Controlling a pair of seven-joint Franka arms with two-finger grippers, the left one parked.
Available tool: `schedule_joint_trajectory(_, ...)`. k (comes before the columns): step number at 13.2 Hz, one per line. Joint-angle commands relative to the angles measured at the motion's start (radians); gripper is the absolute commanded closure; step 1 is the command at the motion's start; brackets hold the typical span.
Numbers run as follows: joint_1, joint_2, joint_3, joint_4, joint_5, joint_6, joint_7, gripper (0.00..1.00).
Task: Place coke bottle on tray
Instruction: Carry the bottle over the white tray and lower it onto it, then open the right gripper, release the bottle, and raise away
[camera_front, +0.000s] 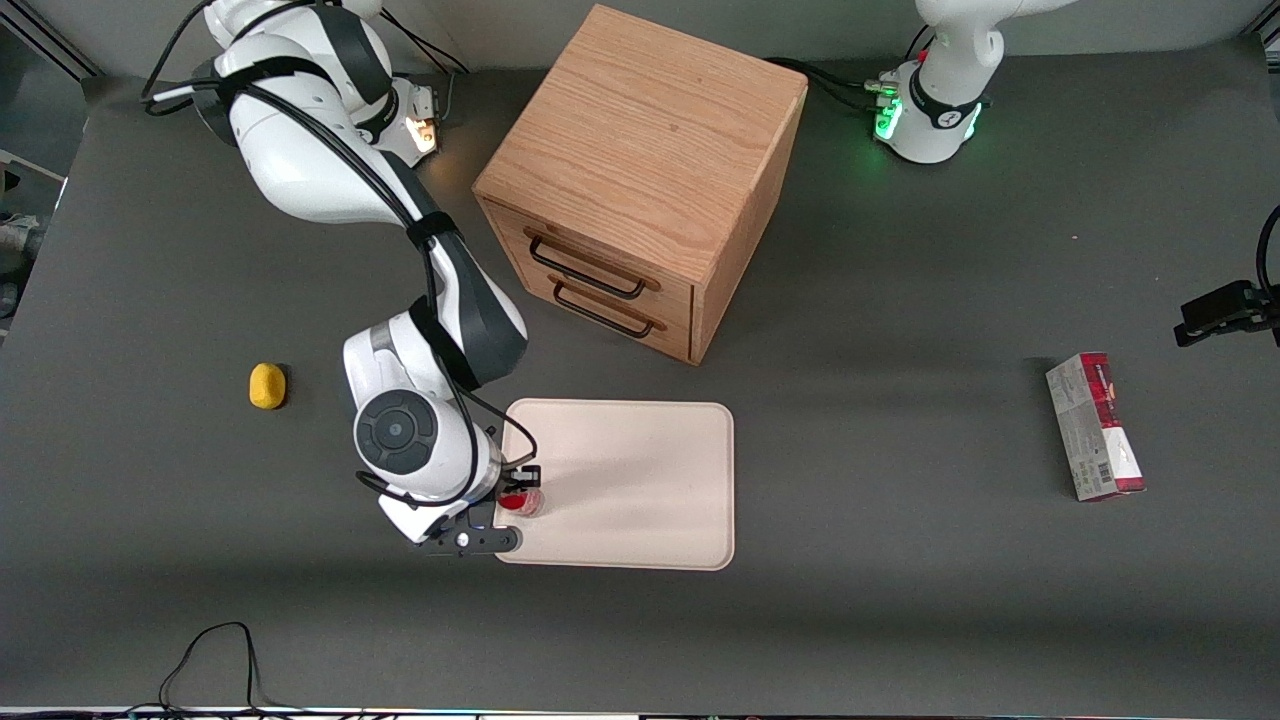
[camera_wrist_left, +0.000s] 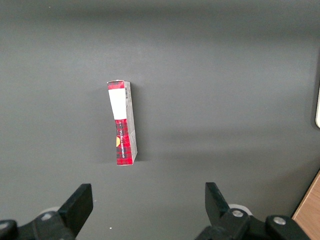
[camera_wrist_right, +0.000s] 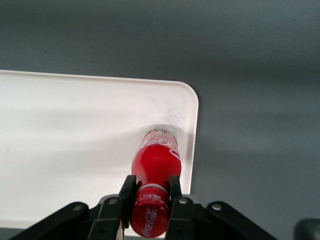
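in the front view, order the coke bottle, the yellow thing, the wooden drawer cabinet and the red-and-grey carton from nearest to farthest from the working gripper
1. coke bottle, held in the gripper, over the tray edge.
2. yellow thing, on the table toward the working arm's end.
3. wooden drawer cabinet, farther from the front camera than the tray.
4. red-and-grey carton, toward the parked arm's end.
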Motion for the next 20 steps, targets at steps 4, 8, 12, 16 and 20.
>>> schedule_joint_trajectory(4, 0.002, 0.021, 0.0, 0.04, -0.016, 0.008, 0.035, 0.0)
schedule_joint_trajectory(8, 0.004, -0.012, -0.001, 0.042, -0.017, -0.035, 0.037, 0.0)
schedule_joint_trajectory(12, 0.005, -0.156, 0.0, 0.04, -0.016, -0.226, 0.034, 0.0)
schedule_joint_trajectory(16, -0.036, -0.366, -0.003, -0.021, -0.011, -0.449, -0.038, 0.0)
schedule_joint_trajectory(20, -0.154, -0.642, -0.006, -0.336, 0.003, -0.422, -0.208, 0.0)
